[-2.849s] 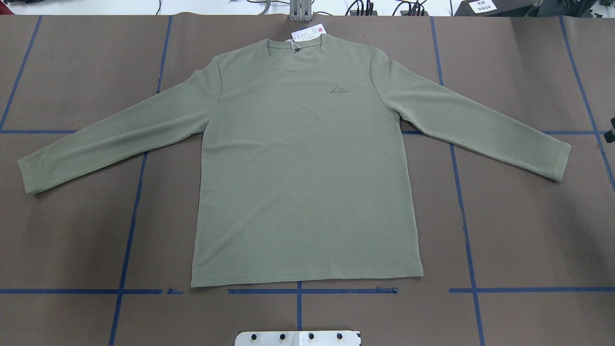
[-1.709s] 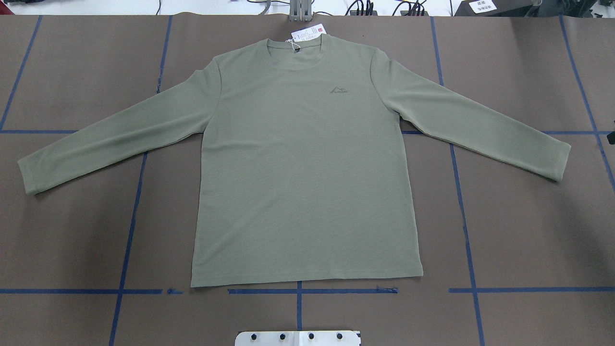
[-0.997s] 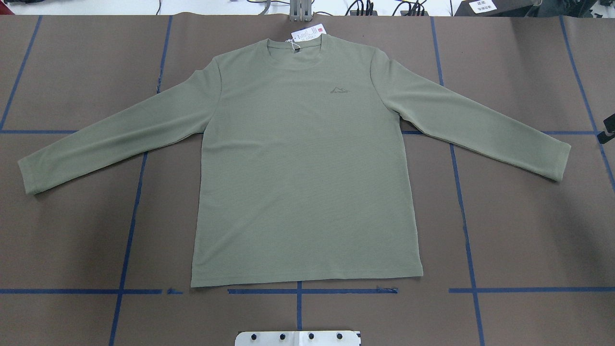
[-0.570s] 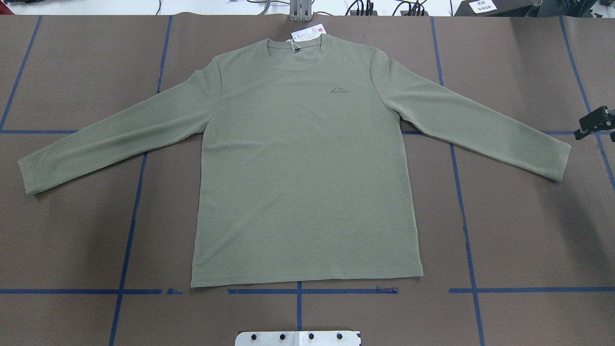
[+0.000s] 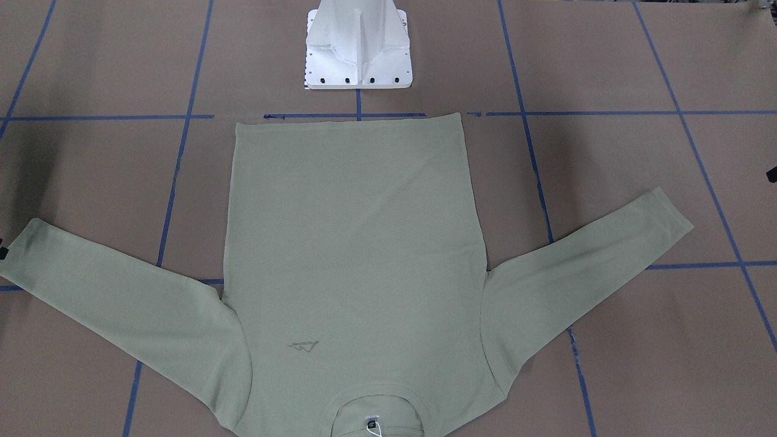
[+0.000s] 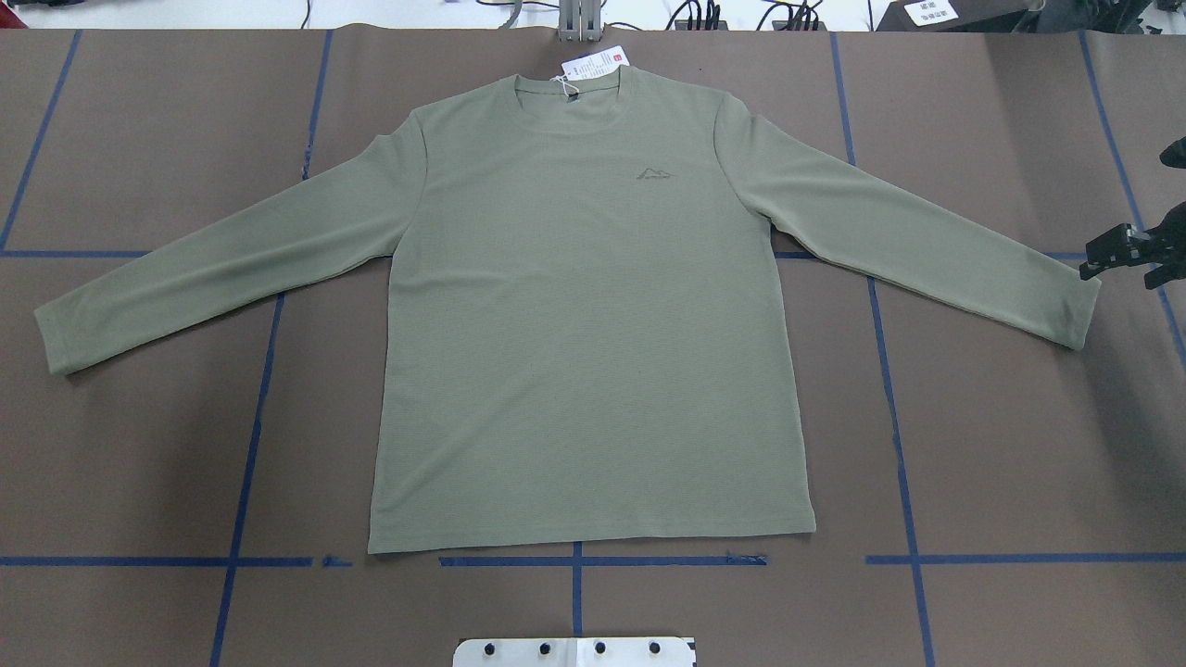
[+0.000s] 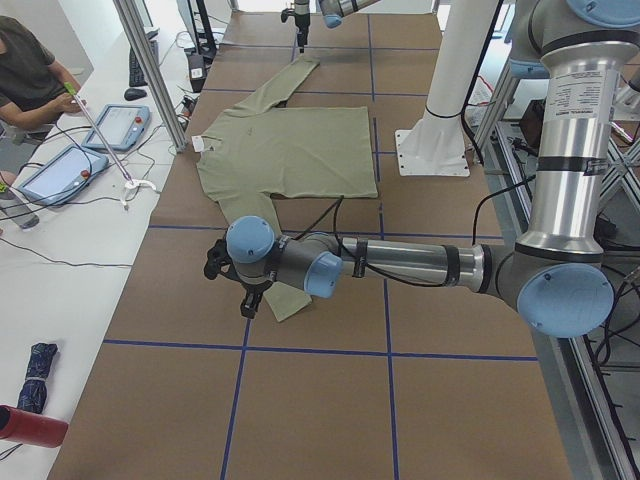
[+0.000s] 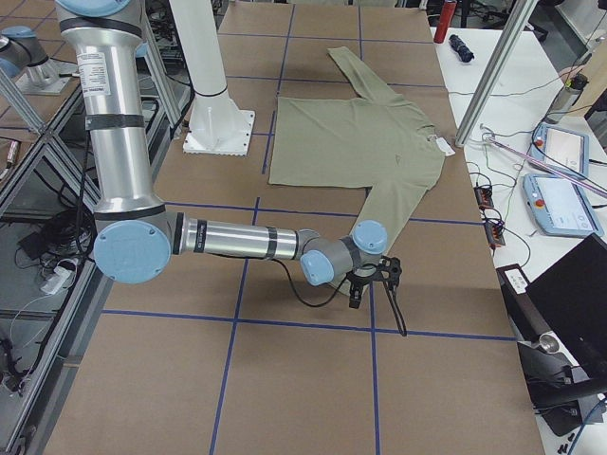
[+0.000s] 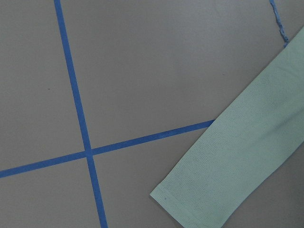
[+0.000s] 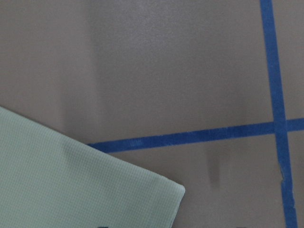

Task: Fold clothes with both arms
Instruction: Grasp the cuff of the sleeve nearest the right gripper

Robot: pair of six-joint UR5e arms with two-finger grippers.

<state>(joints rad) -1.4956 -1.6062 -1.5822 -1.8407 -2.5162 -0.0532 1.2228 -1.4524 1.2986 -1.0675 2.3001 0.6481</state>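
No fold made yet: the sage long-sleeved shirt (image 6: 584,324) lies flat and front up on the table (image 6: 1001,445), collar at 12 o'clock and hem at 6 in the overhead view.
My right gripper (image 6: 1126,252) hangs just beside the right cuff (image 6: 1075,315) at 3 o'clock, and my left gripper (image 7: 250,300) is near the left cuff (image 6: 56,343) at 9 (I cannot tell whether either pair of fingers is apart or together). I judge every fold is left to do. I see no container.
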